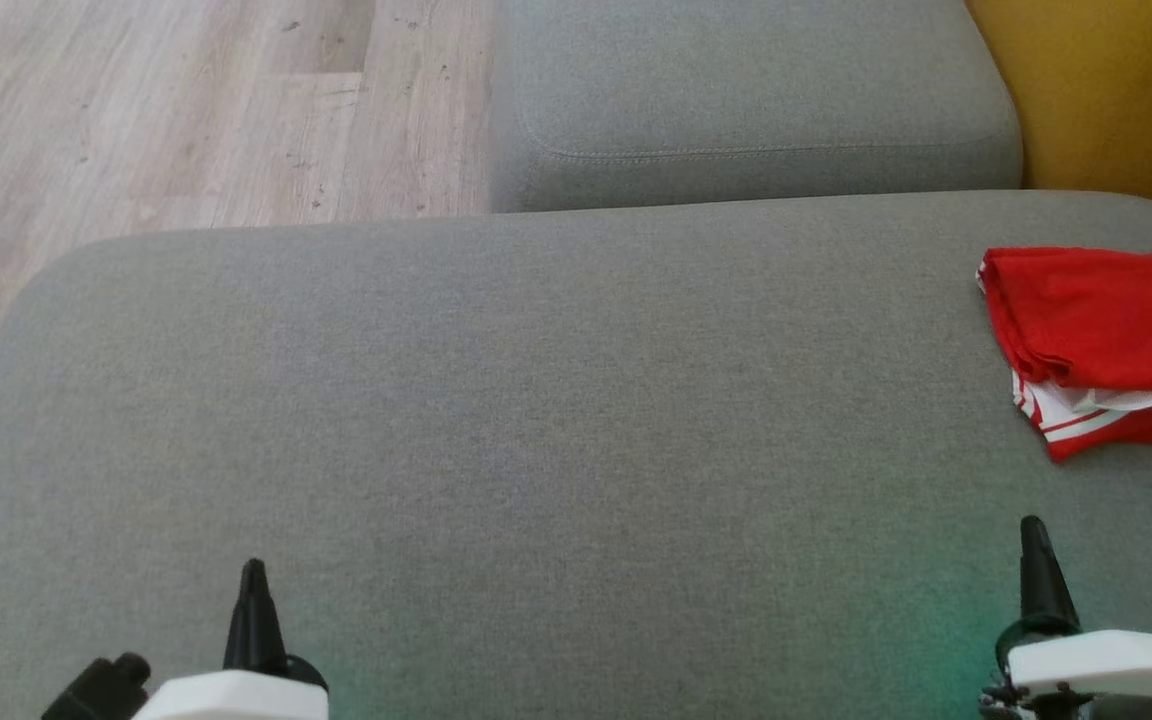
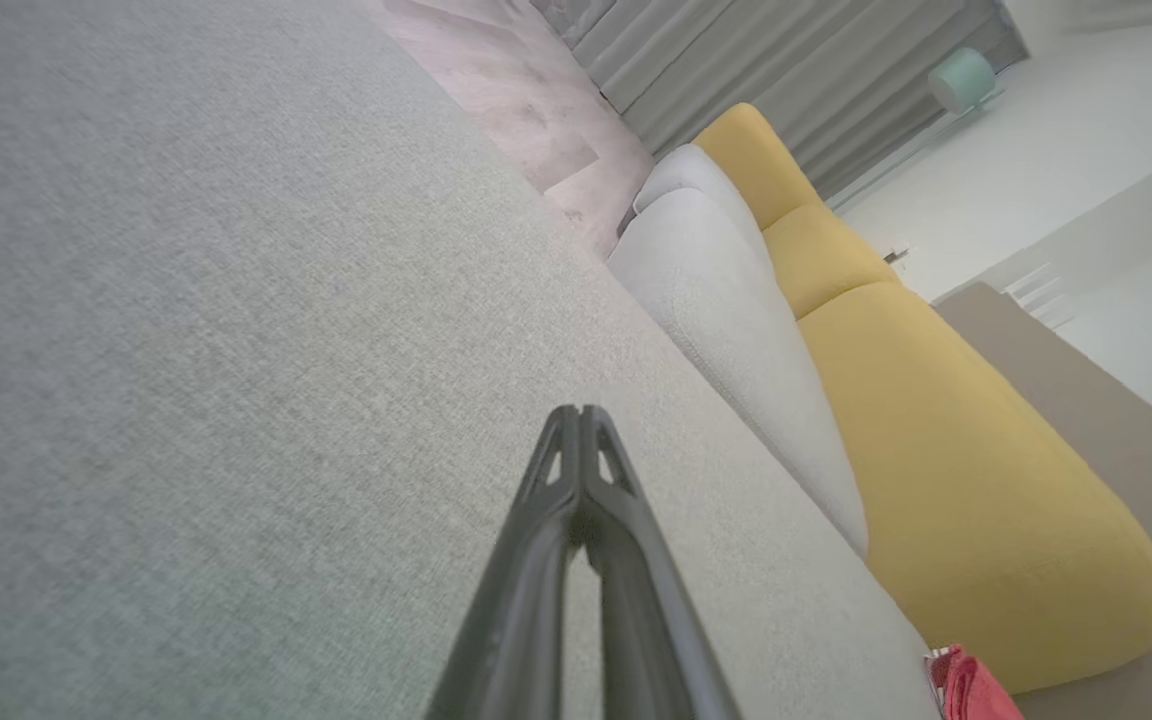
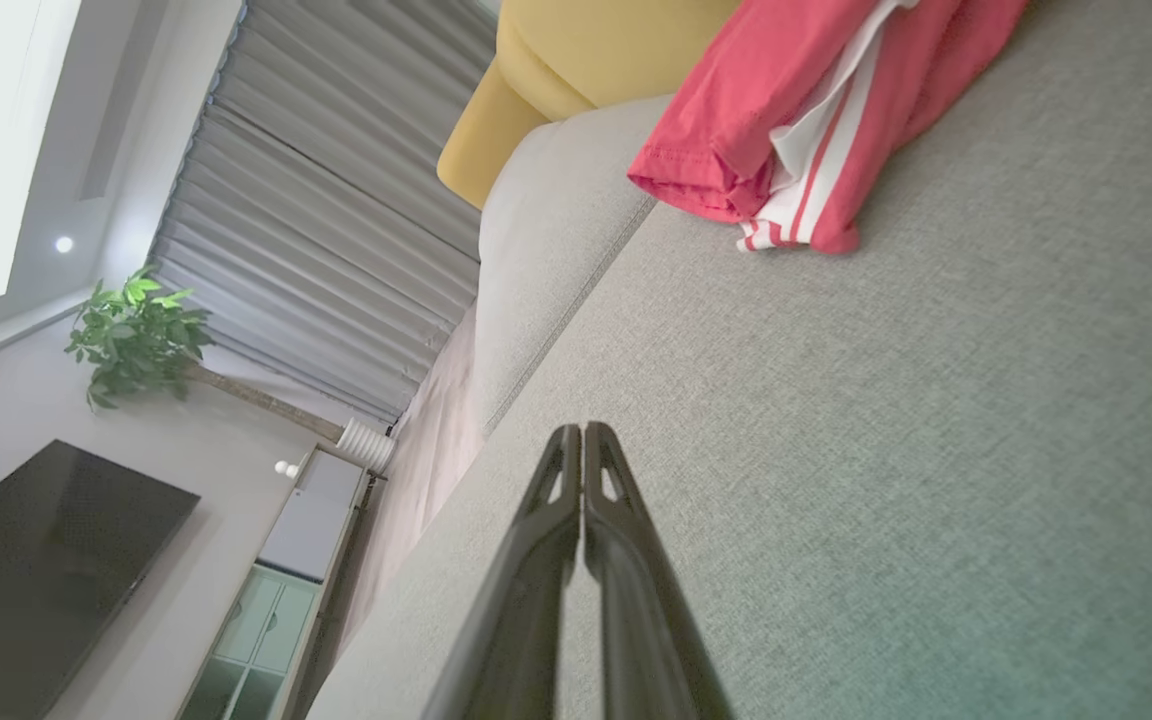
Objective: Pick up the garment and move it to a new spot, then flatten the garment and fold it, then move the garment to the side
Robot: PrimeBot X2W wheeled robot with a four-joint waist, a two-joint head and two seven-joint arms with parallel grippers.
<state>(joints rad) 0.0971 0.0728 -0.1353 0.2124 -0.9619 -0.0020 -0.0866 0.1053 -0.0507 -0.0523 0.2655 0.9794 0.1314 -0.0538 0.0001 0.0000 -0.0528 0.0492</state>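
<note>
garment (image 1: 1101, 335) on cushion (image 1: 536, 450) right edge, second cushion (image 1: 756, 100) behind

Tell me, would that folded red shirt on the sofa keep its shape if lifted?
Probably floppy: the red shirt lies in soft layered folds, so it would likely droop. It looks thin, so probably light. Pushed across the woven sofa, it may bunch.
</note>
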